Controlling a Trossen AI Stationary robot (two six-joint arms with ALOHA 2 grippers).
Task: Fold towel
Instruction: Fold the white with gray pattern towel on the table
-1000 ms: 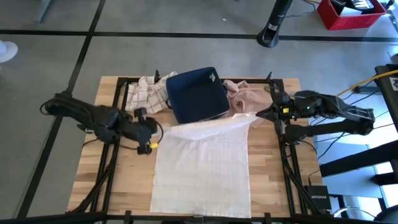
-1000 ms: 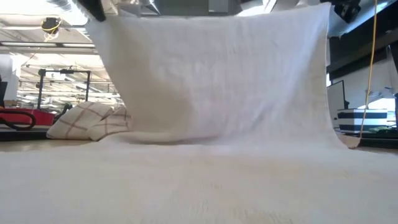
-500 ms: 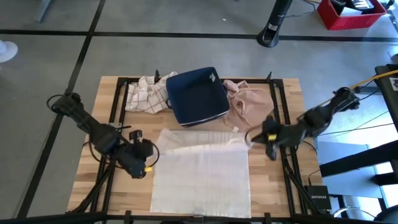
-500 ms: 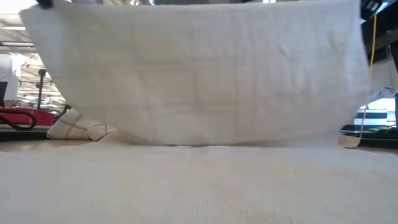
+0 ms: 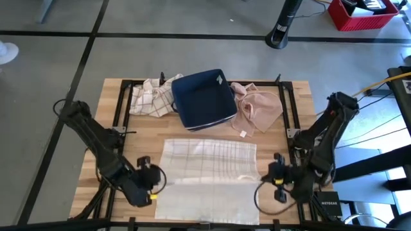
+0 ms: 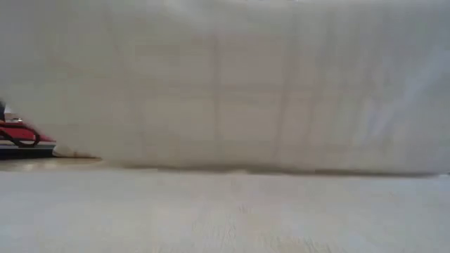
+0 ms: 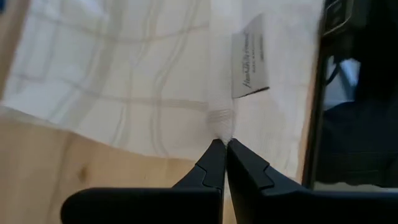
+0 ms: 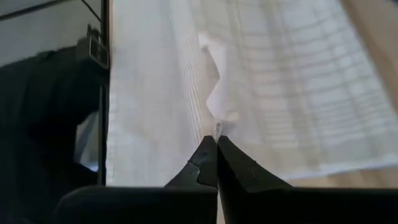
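The white towel with faint check lines lies at the table's near middle, its far part doubled back toward the near edge. In the low view the towel hangs like a curtain across the whole picture above the layer on the table. My left gripper is shut at the left end of the carried edge. My right gripper is shut at its right end. A small label shows on the cloth near the left fingers. My left gripper pinches the towel's carried edge at its left corner between the tips of both fingers. That corner is lifted above the lower layer, and the cloth runs away from it toward the fold. My right gripper pinches the carried edge at its right corner between both fingertips. The corner is held off the lower layer; the edge spans across to the other gripper with little sag.
At the table's far side lie a checked cloth, a navy fabric bin and a pink cloth. Black frame rails run along both table sides. Bare wood shows left of the towel.
Both grippers have travelled from the far half of the table toward the near edge, carrying the towel's far edge with them. The far part has folded over the near part, which stayed flat. The fold line now lies just short of the navy bin.
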